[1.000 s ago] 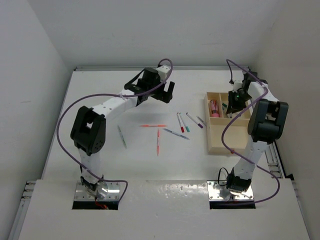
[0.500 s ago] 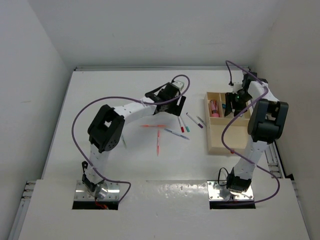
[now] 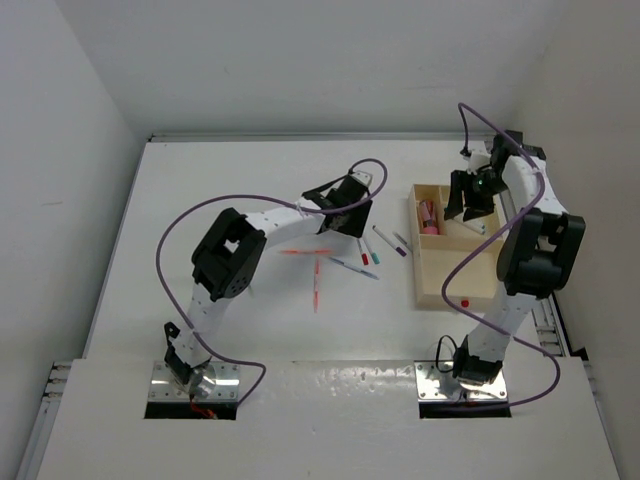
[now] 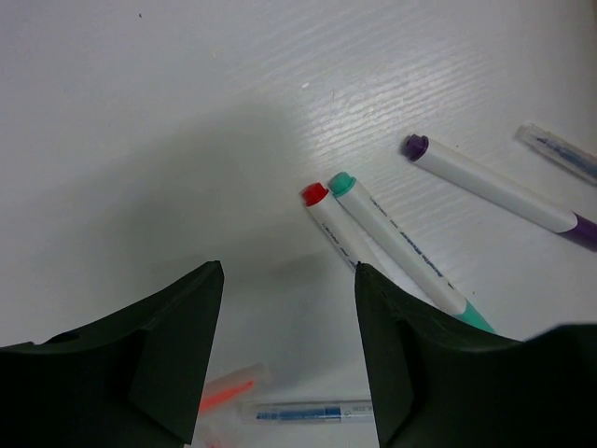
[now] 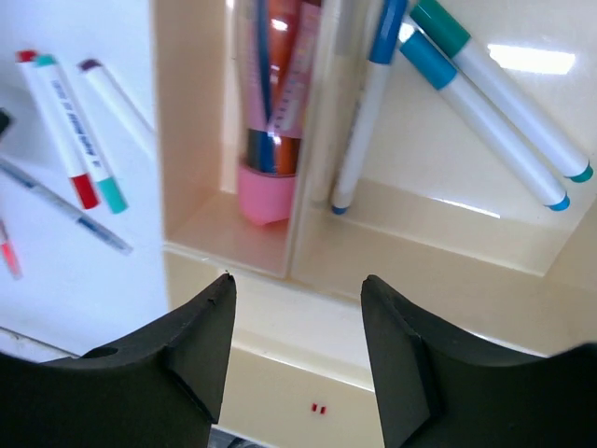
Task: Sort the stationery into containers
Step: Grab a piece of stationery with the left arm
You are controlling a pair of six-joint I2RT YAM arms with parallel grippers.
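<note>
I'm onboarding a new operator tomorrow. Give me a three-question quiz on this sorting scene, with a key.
1. True or false: the left gripper is clamped on a pen.
2. Multiple choice: what lies right alongside the red-capped pen on the table? A. teal-capped pen B. purple-capped pen C. pink block
3. Fill in: the right gripper hovers, jaws apart, over the wooden ___.

Key: 1 false, its jaws stand apart with nothing between them; 2 A; 3 tray.
</note>
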